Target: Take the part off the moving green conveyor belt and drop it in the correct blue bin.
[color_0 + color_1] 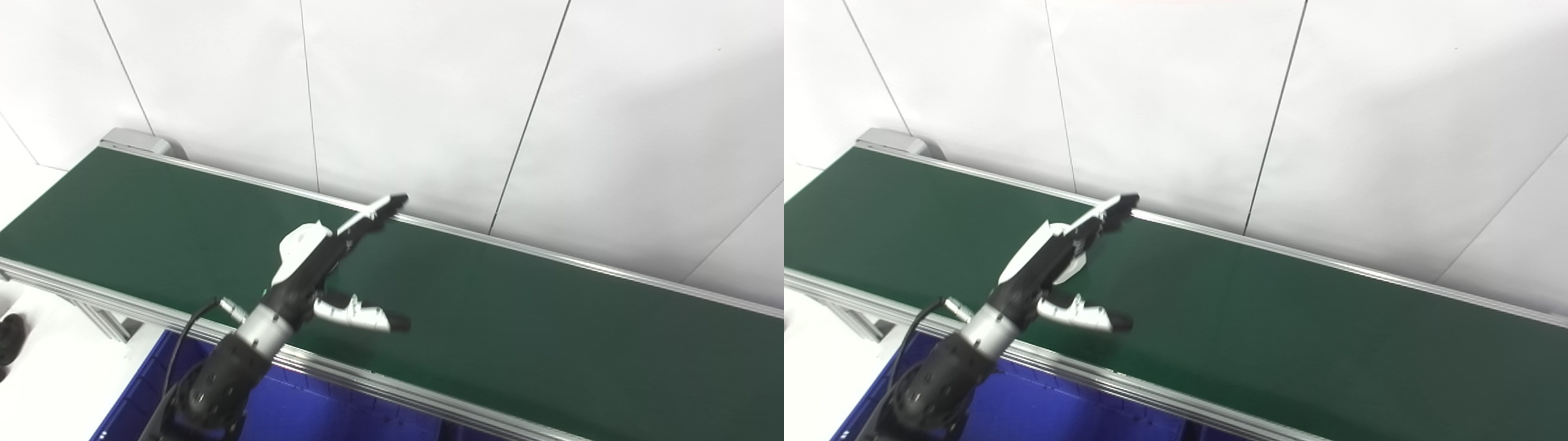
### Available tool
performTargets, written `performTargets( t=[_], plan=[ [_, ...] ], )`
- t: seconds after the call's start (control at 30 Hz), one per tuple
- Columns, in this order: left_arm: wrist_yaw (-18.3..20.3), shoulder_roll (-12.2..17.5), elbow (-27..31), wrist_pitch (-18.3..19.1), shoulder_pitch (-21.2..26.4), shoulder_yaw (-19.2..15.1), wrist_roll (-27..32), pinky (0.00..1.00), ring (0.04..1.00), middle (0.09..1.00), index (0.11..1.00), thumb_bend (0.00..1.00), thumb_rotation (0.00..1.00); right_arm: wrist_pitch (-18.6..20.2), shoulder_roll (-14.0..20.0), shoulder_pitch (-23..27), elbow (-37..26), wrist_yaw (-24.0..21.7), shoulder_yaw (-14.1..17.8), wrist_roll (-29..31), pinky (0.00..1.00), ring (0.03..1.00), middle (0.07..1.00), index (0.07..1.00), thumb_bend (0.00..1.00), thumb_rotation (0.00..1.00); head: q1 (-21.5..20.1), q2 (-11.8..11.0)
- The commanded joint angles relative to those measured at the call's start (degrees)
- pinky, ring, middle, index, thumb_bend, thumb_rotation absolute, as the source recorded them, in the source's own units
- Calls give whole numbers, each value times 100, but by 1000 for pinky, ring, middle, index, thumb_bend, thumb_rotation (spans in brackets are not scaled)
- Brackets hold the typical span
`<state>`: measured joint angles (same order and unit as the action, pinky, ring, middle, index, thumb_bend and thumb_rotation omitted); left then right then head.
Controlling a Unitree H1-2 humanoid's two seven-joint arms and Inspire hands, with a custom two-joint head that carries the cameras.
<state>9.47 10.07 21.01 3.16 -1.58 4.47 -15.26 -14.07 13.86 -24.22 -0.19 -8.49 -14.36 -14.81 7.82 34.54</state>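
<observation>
The left hand [331,269] is hovering spread wide over the dark green conveyor belt [551,318], gripping nothing; the right hand is not showing. A round white part is appearing on the belt, partly hidden behind the left hand. Closing late on a moving part risks missing it. The silver aluminium rail [380,380] is edging the blue plastic bin [318,410] below, with open belt rightward

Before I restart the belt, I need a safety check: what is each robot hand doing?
Left robot hand: open, holding nothing, over the belt.
Right robot hand: not in view.
</observation>
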Motion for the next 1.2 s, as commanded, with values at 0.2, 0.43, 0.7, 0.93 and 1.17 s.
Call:
performTargets(
  t=[0.2, 0.43, 0.7, 0.93, 1.17],
  plan=[
    [-956, -261, -1081, 261, 884, 48, -1445, 821, 941, 979, 927, 854, 270, -403, 33, 66, -146, -12, -3, 191, 668, 727, 787, 805, 953, 164, -11, 361],
    [-1607, -36, -2160, 678, 1433, 395, -2999, 988, 1000, 1000, 935, 883, 293, -299, 51, 26, -296, -59, -16, 208, 708, 812, 797, 826, 916, 191, -37, 587],
    [-1706, 106, -2787, 1333, 1630, 734, -3837, 1000, 1000, 1000, 919, 908, 272, -212, 53, -31, -443, -71, -2, 192, 728, 823, 804, 834, 895, 207, -46, 697],
    [-1710, 259, -3051, 1520, 1636, 983, -4218, 1000, 1000, 1000, 907, 922, 243, -125, 64, -91, -608, -85, 17, 145, 769, 814, 796, 834, 885, 186, -16, 809],
    [-757, 366, -2971, 2092, 1525, 1287, -4344, 1000, 1000, 1000, 876, 895, 220, -223, 61, -101, -639, -60, 37, 144, 732, 809, 785, 831, 891, 214, 9, 933]
  ],
)
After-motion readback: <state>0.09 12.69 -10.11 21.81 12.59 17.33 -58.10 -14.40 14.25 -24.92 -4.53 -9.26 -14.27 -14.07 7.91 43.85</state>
